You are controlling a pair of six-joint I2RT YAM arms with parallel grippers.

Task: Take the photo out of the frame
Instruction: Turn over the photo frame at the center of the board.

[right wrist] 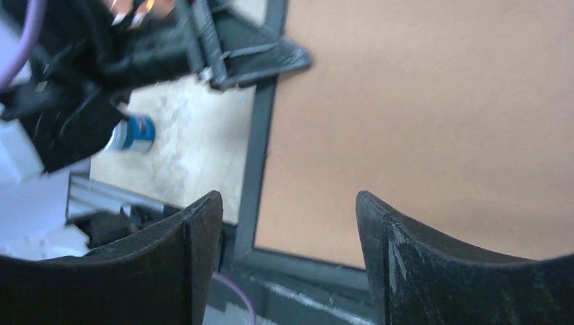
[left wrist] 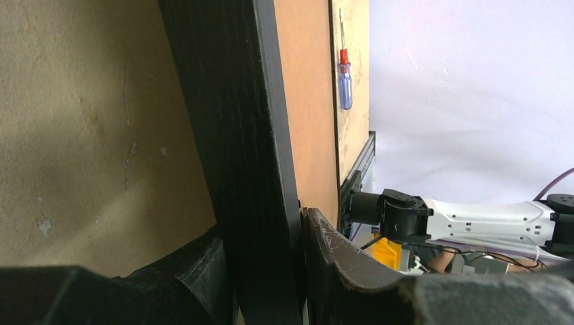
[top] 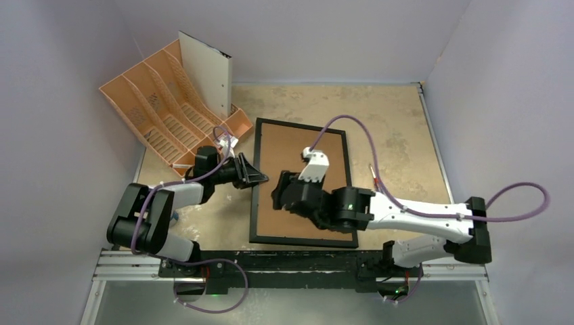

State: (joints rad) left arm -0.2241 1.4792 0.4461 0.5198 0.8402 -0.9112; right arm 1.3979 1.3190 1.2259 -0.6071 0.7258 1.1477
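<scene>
Beige table [top: 399, 128] holds the frame [top: 304, 126] face down. Left claw [top: 260, 179] clamps its left edge; right claw [right wrist: 289, 217] hangs apart. Hold still, lift the brown back [top: 288, 149] slowly.

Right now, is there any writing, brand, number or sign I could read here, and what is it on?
None is readable. The frame and its brown backing board are plain, the white sheet standing in the orange file organiser is blank, and the small screwdriver shows no legible print. The blue object in the right wrist view is too blurred to tell.
</scene>
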